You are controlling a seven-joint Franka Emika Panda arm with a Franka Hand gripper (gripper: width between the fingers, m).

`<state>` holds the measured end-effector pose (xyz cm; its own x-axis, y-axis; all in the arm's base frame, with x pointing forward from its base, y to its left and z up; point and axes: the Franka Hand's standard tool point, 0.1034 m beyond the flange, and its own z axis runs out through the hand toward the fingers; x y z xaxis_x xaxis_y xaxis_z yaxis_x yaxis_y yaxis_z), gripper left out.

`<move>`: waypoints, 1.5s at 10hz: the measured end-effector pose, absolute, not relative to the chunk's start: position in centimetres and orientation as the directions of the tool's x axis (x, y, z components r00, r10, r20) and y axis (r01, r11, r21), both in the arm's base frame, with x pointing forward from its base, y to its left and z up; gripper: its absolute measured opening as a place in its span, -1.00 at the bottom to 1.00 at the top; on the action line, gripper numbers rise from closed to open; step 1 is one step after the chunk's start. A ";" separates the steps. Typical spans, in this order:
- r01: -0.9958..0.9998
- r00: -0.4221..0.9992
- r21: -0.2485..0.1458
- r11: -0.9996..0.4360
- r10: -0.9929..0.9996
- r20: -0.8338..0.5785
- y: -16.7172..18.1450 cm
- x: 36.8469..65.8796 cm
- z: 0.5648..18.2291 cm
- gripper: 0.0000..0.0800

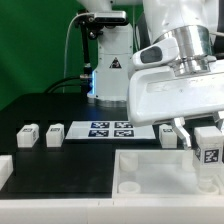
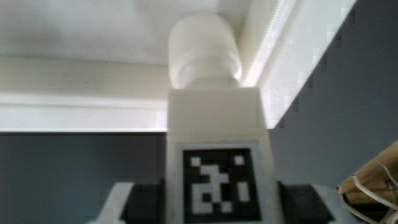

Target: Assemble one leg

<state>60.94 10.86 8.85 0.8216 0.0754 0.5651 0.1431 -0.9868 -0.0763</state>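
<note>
My gripper (image 1: 207,143) is shut on a leg (image 1: 209,147), a small white block with a black-and-white marker on its face, at the exterior view's right. It holds the leg just above the right end of the large white tray-like part (image 1: 150,172). In the wrist view the leg (image 2: 217,120) fills the middle, with dark fingers (image 2: 139,200) on both sides of it. Its rounded end points at an inner corner of the tray's raised rim (image 2: 89,85). Whether the leg's end touches the tray I cannot tell.
Two loose legs (image 1: 27,135) (image 1: 54,133) lie on the black table at the exterior view's left, and another (image 1: 170,135) lies beside the gripper. The marker board (image 1: 110,128) lies behind the tray. The white base of another robot arm, with a warning label, is at the back.
</note>
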 end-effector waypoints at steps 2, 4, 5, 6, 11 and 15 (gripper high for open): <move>0.147 0.819 -0.078 -0.986 0.077 0.568 11.2 61.3 8.8 -0.27; 0.144 0.820 -0.082 -0.986 0.073 0.568 11.2 61.8 8.4 -0.27; 0.144 0.819 -0.082 -0.986 0.073 0.569 11.3 61.8 8.3 -0.27; 0.144 0.819 -0.081 -0.986 0.072 0.569 11.2 61.8 8.3 -0.27; 0.135 0.822 -0.082 -0.987 0.066 0.566 11.3 61.3 7.4 -0.27; 0.137 0.831 -0.083 -0.987 0.069 0.552 11.3 61.2 7.1 0.29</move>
